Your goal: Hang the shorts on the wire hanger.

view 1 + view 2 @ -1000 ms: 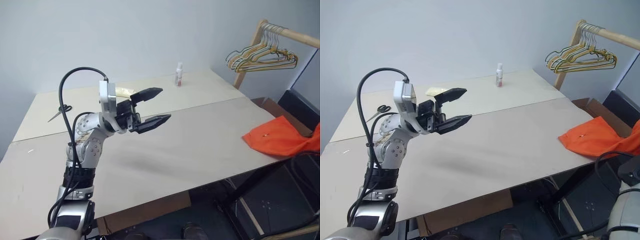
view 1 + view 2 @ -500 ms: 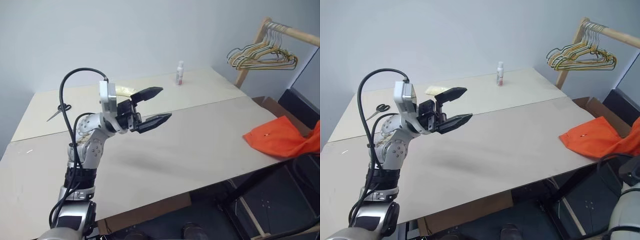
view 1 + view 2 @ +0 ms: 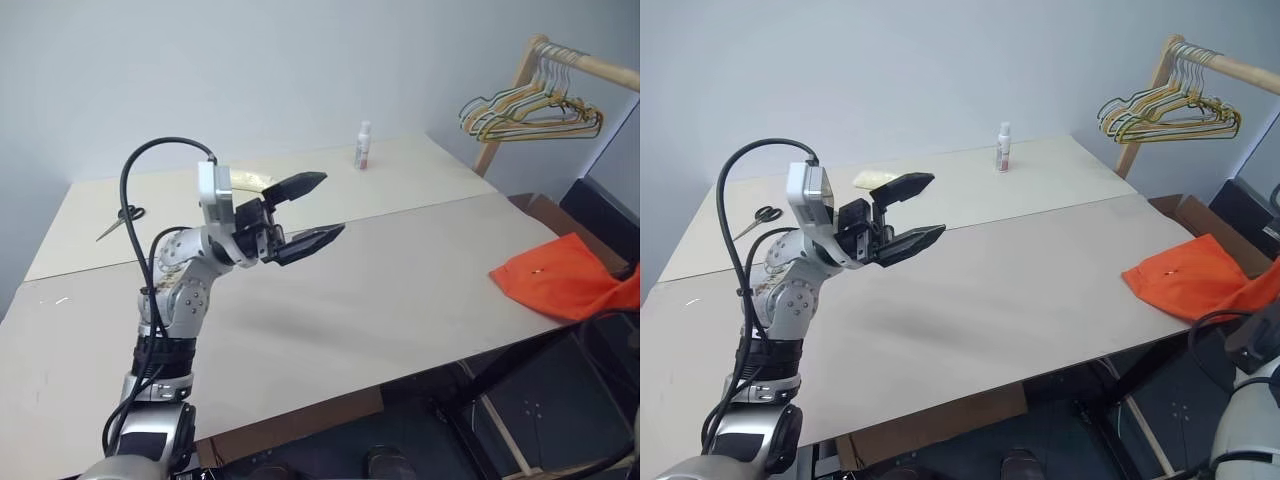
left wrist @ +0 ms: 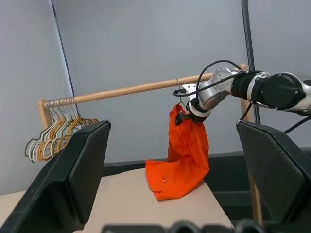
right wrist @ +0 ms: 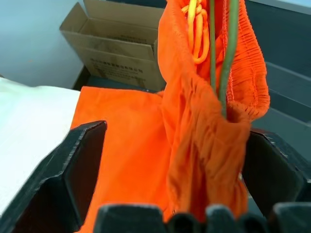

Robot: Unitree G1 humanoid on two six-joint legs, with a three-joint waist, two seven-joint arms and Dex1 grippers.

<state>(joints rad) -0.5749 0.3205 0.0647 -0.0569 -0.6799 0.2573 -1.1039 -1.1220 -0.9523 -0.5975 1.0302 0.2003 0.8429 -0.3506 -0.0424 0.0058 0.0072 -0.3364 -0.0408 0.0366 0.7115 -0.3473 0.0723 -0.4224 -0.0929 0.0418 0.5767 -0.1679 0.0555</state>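
Observation:
The bright orange shorts (image 4: 182,155) hang below a wooden rod, and their lower end lies on the table's right corner (image 3: 555,275). Two thin green strands of the wire hanger (image 5: 228,53) run down into the gathered waistband (image 5: 209,121). My right gripper (image 5: 175,133) is at the top of the shorts (image 4: 184,115). It is open, its fingers spread wide on either side of the bunched fabric. My left gripper (image 3: 332,204) is held open and bare above the table's left half, pointing toward the shorts.
A bunch of coloured hangers (image 3: 530,105) hangs on the wooden rack at the back right. On the far tabletop (image 3: 400,300) are a small bottle (image 3: 364,145), scissors (image 3: 120,220) and a pale yellow item (image 3: 872,178). A cardboard box (image 5: 121,43) sits on the floor beyond the table.
The whole picture has shifted slightly. The raised end of the shorts at the right edge sits a little lower. The left arm has not moved.

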